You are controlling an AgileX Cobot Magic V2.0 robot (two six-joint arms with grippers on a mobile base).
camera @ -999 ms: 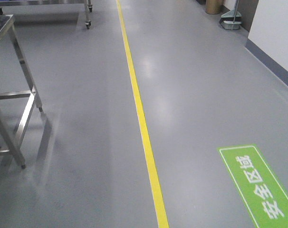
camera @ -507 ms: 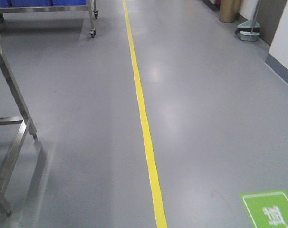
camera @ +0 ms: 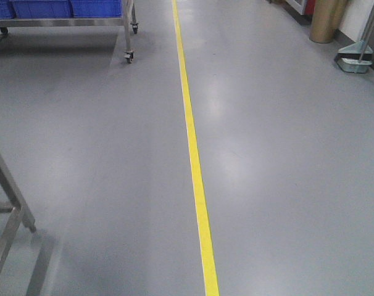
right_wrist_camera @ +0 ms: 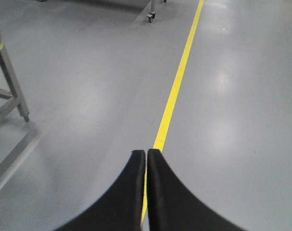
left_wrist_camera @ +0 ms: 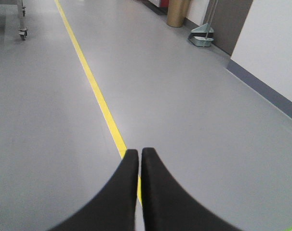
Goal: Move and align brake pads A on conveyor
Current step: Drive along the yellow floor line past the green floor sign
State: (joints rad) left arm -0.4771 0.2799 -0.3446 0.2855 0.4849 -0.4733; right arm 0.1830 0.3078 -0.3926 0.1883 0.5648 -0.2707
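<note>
grey glossy floor (camera: 286, 185) fills all three views, with a yellow painted stripe (camera: 196, 179) running straight away from the robot down the middle. left gripper (left_wrist_camera: 139, 156): two black curved fingers pressed together at the tips, nothing between them, hanging over the stripe. right gripper (right_wrist_camera: 146, 155): same, black fingers closed on nothing, tips also over the stripe. brake pads and conveyor: can't place them, neither shows in any camera. top left in the front view, a stainless steel wheeled rack (camera: 70, 22) carrying blue plastic crates (camera: 45, 7) (only their lower parts in frame), one castor (camera: 129, 57) near the stripe. bottom left, slanted legs of a stainless steel frame (camera: 8, 209), cut off by the edge. top right, a tan cylindrical bin (camera: 326, 21) and beside it a grey dustpan (camera: 353, 60) with an upright handle.
</note>
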